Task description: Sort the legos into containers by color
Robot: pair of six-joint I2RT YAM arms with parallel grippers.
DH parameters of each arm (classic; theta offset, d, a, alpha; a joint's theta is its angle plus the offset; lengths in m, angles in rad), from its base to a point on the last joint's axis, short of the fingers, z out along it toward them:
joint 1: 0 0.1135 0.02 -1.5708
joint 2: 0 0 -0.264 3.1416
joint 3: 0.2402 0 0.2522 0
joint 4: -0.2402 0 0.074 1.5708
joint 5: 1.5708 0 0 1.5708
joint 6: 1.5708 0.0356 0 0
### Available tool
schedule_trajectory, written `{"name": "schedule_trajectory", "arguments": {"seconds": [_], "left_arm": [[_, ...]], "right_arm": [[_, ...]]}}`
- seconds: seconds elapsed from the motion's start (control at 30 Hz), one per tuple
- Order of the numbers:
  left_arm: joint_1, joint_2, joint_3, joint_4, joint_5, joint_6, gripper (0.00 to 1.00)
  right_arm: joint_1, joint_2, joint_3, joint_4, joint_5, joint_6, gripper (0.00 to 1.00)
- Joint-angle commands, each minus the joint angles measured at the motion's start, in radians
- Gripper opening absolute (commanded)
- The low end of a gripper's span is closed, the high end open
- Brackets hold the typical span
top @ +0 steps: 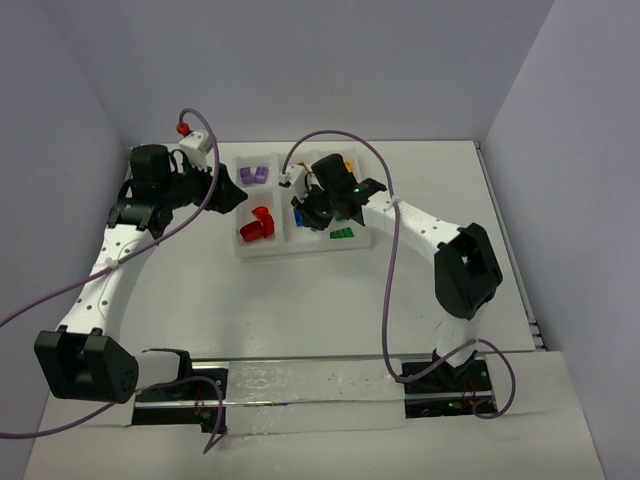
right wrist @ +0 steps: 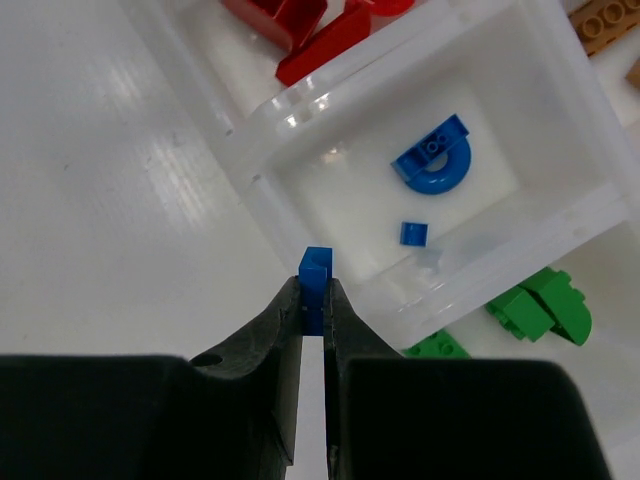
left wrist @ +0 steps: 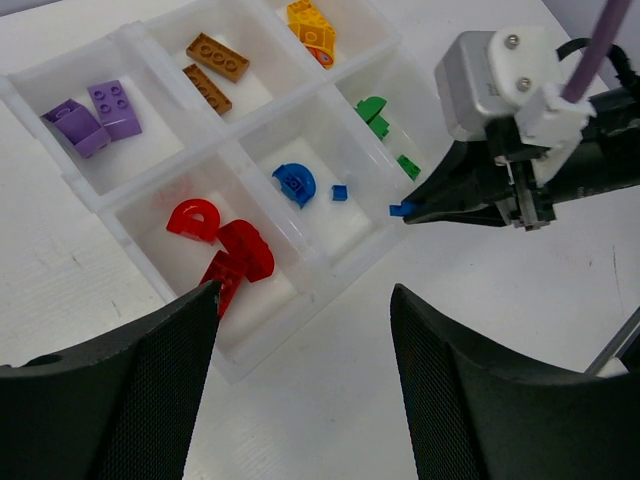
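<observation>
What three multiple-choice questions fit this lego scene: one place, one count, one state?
1. The blue curved piece lies: A) in the compartment between the red pieces and green pieces B) among the yellow ones C) on the table
2. How many purple bricks show? A) one B) two C) four
3. The right arm's jaws are: A) open and empty B) shut on a small blue brick C) shut on a red piece
Answers: 1A, reds on one side, greens on the other; 2B, two lie side by side; 3B, the brick sits pinched at their tips.
</observation>
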Motion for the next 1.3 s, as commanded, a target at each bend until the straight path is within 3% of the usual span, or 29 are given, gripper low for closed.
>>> {"name": "schedule_trajectory", "arguments": {"seconds": [0.0,0.17,0.3,0.33,0.43,0.5,0.77,0.9,1.0,1.27], "left_arm": [[0.012,0.01,0.014,0.056,-0.003,-0.023,0.75],[0.017,0.018,0.019,0.054,-0.004,-0.022,0.76],[0.023,0.02,0.015,0.057,-0.016,-0.032,0.83],[0.027,0.023,0.015,0.058,-0.023,-0.039,0.93],[0.035,0.029,0.022,0.052,-0.027,-0.045,0.99],[0.044,0.034,0.027,0.043,-0.027,-0.049,0.99],[0.087,0.076,0.074,-0.016,-0.038,-0.073,0.99],[0.105,0.138,0.145,-0.088,-0.095,-0.101,0.99],[0.123,0.142,0.142,-0.098,-0.119,-0.094,0.99],[0.129,0.087,0.088,-0.02,-0.368,-0.018,0.99]], "right_arm": [[-0.004,0.074,0.072,0.105,0.067,0.075,0.0],[-0.009,0.144,0.116,0.163,0.115,0.1,0.01],[-0.011,0.184,0.135,0.189,0.163,0.108,0.19],[-0.011,0.193,0.15,0.184,0.166,0.108,0.37],[-0.011,0.207,0.173,0.173,0.169,0.109,0.54],[-0.009,0.205,0.183,0.165,0.17,0.112,0.61],[-0.013,0.072,0.187,0.128,0.15,0.149,0.75],[-0.068,-0.042,0.176,0.093,0.118,0.207,1.0],[-0.155,-0.131,0.146,0.069,0.079,0.249,1.0],[-0.499,-0.36,-0.071,0.03,0.052,0.243,1.0]]}}
